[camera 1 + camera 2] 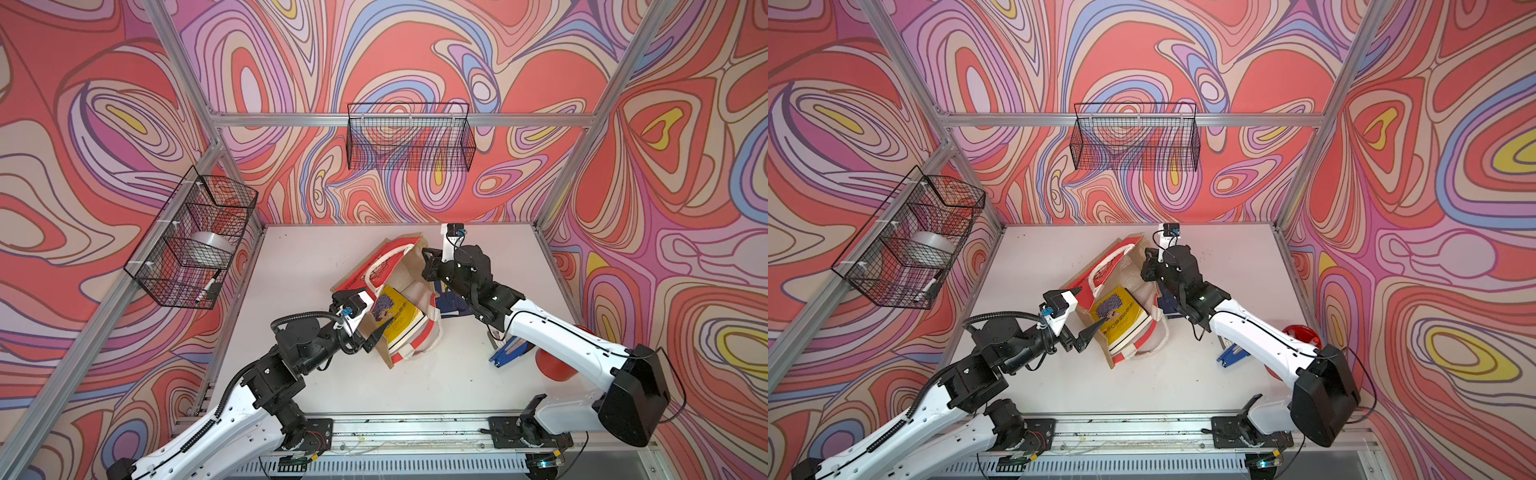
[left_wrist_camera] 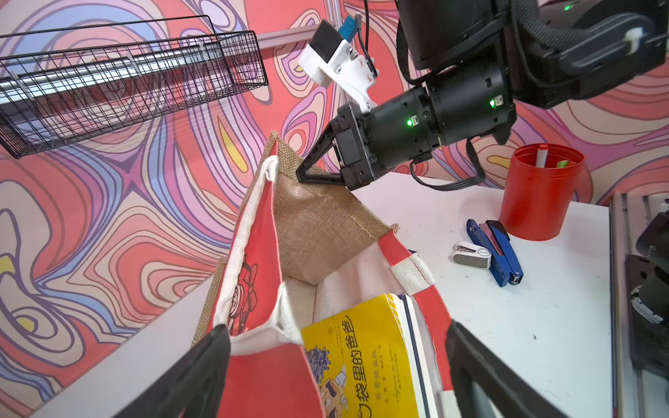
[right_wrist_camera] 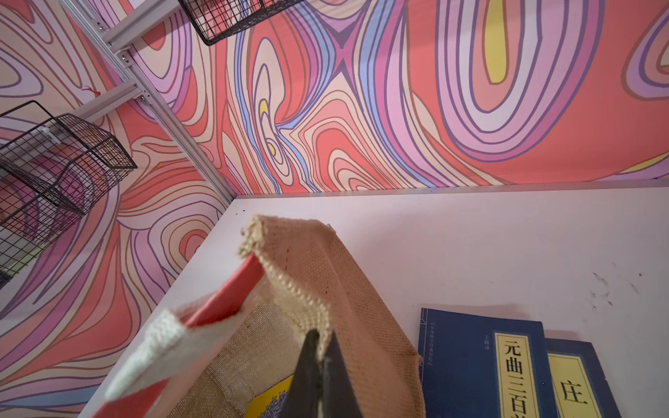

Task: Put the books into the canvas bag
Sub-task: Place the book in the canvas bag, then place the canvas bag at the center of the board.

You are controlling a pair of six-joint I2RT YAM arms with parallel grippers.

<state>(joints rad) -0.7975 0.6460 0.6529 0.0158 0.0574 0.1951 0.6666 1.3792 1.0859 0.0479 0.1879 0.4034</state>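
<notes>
From my station I count two wire baskets [image 1: 195, 241] [image 1: 409, 137] on the walls. My left gripper [image 2: 336, 369] has its jaws spread wide at the mouth of the one canvas bag [image 1: 399, 266], which lies mid-table. Inside I see one yellow book [image 1: 397, 313] atop at least one more. My right gripper [image 3: 318, 347] is pinched tight on the bag's jute rim. Two navy books [image 3: 478, 362] [image 3: 575, 383] lie just beside the bag, then one blue stapler [image 2: 494, 249] and one red cup [image 2: 541, 191].
</notes>
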